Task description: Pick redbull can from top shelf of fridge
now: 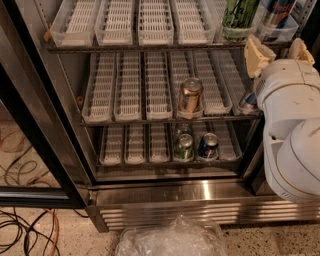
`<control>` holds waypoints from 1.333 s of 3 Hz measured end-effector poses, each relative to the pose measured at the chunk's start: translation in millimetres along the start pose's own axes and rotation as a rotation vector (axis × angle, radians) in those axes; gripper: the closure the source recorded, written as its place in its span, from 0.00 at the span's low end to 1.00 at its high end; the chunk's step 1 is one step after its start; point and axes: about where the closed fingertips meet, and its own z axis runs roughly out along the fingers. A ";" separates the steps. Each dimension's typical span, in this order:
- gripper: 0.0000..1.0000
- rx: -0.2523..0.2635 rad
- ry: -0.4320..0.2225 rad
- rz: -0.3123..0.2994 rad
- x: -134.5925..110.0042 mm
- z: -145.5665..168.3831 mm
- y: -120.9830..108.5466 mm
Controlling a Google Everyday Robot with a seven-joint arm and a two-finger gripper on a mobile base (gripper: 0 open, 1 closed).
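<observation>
The fridge (150,192) stands open in front of me. Its top shelf (125,47) is lined with white slotted trays. The redbull can (278,11), blue and silver with a red mark, stands at the shelf's far right; its top is cut off by the picture's edge. A tall green can (238,14) stands just left of it. My gripper (278,51) is open, with its cream fingertips (257,53) spread just below and in front of the redbull can, apart from it. The white arm (290,125) fills the right side.
A bronze can (190,95) and a half-hidden can (248,101) stand on the middle rack. A green can (184,146) and a dark blue can (208,145) stand on the lower rack. The black door frame (35,115) is at left; cables (25,225) and a plastic bag (172,237) lie on the floor.
</observation>
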 end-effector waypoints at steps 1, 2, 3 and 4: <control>0.36 -0.001 -0.014 -0.006 -3.7 6.2 -1.4; 0.37 -0.008 -0.027 -0.007 -6.6 15.5 0.1; 0.37 -0.011 -0.042 -0.006 -10.7 26.3 1.3; 0.37 -0.012 -0.054 -0.009 -13.3 34.4 3.0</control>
